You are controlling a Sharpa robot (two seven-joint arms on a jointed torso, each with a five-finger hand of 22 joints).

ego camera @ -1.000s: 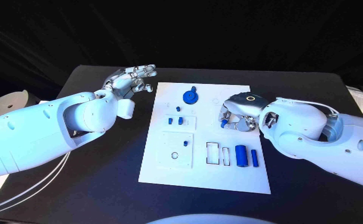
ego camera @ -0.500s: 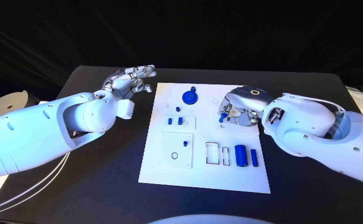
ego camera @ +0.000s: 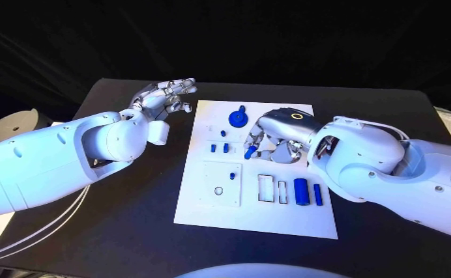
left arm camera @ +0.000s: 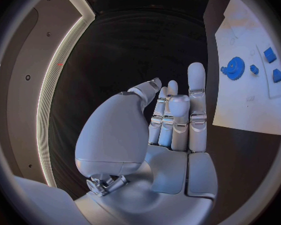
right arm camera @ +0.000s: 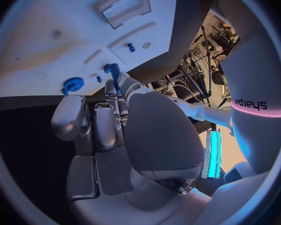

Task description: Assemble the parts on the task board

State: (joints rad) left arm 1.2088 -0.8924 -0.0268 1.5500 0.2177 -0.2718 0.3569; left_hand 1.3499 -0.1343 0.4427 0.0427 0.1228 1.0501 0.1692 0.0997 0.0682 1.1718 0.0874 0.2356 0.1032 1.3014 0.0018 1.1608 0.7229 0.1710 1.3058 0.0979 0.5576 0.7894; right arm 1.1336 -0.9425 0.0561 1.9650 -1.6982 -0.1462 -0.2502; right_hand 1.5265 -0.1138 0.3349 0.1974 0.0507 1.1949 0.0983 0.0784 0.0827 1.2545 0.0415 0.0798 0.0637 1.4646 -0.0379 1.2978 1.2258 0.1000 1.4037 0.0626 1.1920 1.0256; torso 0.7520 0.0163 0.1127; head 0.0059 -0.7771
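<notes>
The white task board (ego camera: 282, 222) lies mid-table. My right hand (ego camera: 274, 140) hovers over its middle and pinches a small blue peg (ego camera: 249, 153), also seen at the fingertips as the blue peg (right arm camera: 114, 73). Beside it on the board are two small blue blocks (ego camera: 219, 148) and a blue gear (ego camera: 238, 118). A large blue cylinder (ego camera: 301, 191) and a thinner one (ego camera: 318, 194) lie near the board's right edge, next to two rectangular slots (ego camera: 274, 190). My left hand (ego camera: 165, 99) is off the board's far left corner, fingers straight, holding nothing; the left hand (left arm camera: 172, 120) faces the gear (left arm camera: 233, 66).
A raised square plate with a round hole (ego camera: 220, 184) sits on the board's left half, with a tiny blue pin (ego camera: 231, 176) in it. A pale round object (ego camera: 19, 122) stands at the table's left edge. Black table (ego camera: 113, 226) surrounds the board.
My right hand has carried the blue peg leftward from the board's right edge to over its middle, near the two small blocks. The left hand has stayed put.
</notes>
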